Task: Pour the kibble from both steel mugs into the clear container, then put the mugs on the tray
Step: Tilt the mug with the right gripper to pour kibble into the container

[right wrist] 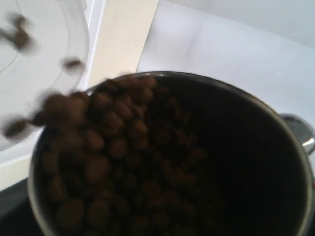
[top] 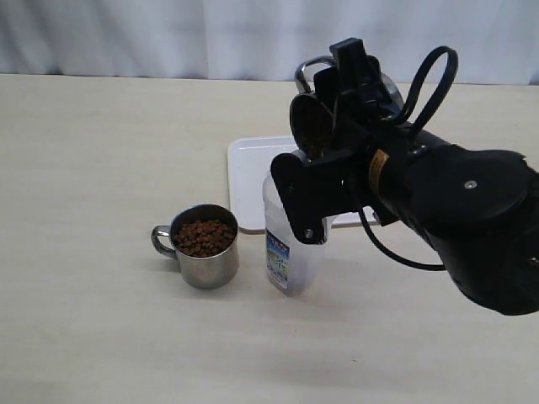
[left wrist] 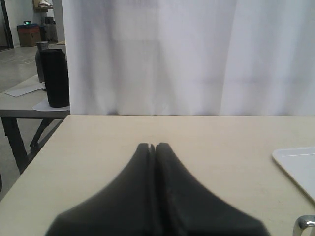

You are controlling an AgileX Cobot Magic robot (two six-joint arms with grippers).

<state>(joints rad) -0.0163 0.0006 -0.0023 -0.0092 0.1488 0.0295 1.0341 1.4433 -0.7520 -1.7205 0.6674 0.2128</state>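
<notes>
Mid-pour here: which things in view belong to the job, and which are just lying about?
Job: pouring steel mug, kibble, full steel mug, clear container, tray.
Lying about: black flask, papers, side table beneath them.

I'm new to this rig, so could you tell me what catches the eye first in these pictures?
A tilted shiny steel mug, held high at centre right, spills round brown kibble toward the tall clear plastic container beneath it. A second steel mug, full of kibble, stands on the table left of the container.
</notes>
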